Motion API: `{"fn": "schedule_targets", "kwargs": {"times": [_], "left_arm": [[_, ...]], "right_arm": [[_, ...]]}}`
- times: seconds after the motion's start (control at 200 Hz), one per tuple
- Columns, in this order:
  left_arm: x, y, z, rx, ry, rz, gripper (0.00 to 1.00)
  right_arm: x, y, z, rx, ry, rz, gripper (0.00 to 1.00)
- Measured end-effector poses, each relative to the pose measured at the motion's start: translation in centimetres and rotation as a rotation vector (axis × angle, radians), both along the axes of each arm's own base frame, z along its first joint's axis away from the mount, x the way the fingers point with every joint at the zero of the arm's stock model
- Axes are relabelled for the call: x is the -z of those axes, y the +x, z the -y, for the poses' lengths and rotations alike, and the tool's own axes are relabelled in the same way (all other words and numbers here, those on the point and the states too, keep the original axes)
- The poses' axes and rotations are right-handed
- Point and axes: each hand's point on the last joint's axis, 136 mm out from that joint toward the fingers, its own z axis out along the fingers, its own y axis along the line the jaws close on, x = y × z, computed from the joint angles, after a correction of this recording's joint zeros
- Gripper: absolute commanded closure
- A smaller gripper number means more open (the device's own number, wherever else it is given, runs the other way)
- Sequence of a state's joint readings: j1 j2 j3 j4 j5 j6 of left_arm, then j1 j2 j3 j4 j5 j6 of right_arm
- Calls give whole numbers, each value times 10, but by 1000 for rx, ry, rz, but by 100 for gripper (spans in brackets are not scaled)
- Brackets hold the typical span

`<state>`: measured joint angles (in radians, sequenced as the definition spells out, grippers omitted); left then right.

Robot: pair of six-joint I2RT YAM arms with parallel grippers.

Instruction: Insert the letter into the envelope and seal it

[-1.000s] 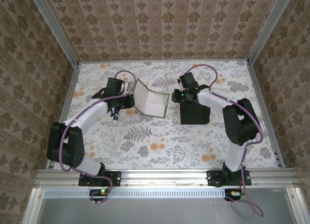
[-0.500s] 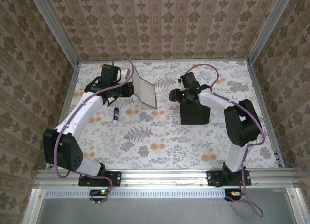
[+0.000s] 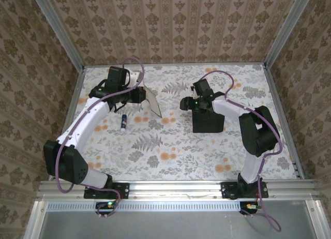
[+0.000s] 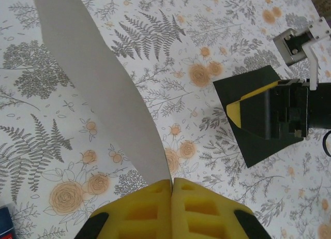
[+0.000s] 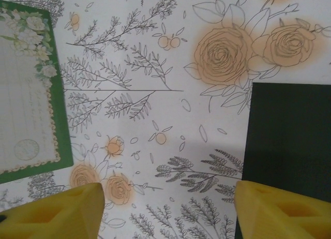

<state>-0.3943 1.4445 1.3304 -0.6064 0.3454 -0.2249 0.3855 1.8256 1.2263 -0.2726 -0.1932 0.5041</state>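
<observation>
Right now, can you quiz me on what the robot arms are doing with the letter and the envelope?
1. True or false: the left end effector is shut on the letter.
2. Which lies flat on the table? A the letter, B the envelope, C both.
3. Fill in: the right end effector is ____ (open or shut).
Key: 1 true; 2 B; 3 open.

The left gripper [image 3: 138, 94] holds the letter [image 3: 153, 103] by one edge, raised off the floral table [image 3: 170, 146] and tilted steeply. A tube [image 3: 123, 123] lies nearby. The right gripper [image 3: 185, 103] hovers by the far left corner of the flat envelope [image 3: 208, 122]
</observation>
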Motion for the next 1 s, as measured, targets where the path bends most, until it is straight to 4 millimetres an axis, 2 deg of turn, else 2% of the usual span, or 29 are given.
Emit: {"fn": "schedule_targets", "kwargs": {"times": [0.115,0.32,0.395,0.72,0.83,1.0], "left_arm": [[2,-6,9,48,25,2,100],[14,-13,23,127,97,-4,100],[17,-17,26,152,121,1,100],[28,-17,18,159,234,19,100],[37,-17,17,168,294,23,100],[52,-14,17,177,364,22,100]], "right_arm": [[-10,-1,-5,-4,36,-15,23],[-52,10,-14,-18,91,41,22],[-62,11,-15,-21,105,57,22],[-62,6,-15,-12,128,19,21],[-63,4,-15,-8,137,4,17],[-86,8,-16,19,160,-8,13]]}}
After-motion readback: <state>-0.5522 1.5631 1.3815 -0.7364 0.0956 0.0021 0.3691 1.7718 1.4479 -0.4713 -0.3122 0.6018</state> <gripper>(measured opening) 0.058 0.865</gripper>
